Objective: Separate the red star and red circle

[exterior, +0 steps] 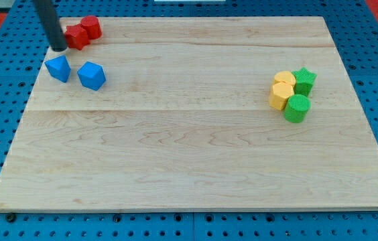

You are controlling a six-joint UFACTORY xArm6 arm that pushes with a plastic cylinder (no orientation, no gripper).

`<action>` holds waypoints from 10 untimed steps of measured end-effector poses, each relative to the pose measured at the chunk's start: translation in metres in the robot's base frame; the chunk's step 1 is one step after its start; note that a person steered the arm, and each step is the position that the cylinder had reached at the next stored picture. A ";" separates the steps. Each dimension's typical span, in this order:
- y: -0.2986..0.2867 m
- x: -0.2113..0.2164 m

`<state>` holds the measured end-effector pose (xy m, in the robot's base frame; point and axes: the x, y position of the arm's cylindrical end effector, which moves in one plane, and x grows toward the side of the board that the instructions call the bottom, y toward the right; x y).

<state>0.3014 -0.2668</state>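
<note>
The red star (76, 36) and the red circle (92, 27) lie touching each other at the view's top left of the wooden board (189, 154). The star is to the left, the circle to its upper right. My tip (59, 48) is at the lower left of the red star, right beside it, and just above the blue blocks. The rod rises from it towards the view's top left.
Two blue blocks (58, 67) (92, 75) lie just below my tip. At the view's right a tight group holds two yellow blocks (284, 80) (281, 96), a green star (303, 80) and a green cylinder (296, 108). A blue pegboard surrounds the board.
</note>
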 end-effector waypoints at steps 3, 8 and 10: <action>-0.028 0.019; -0.001 -0.048; 0.049 -0.053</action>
<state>0.2487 -0.2174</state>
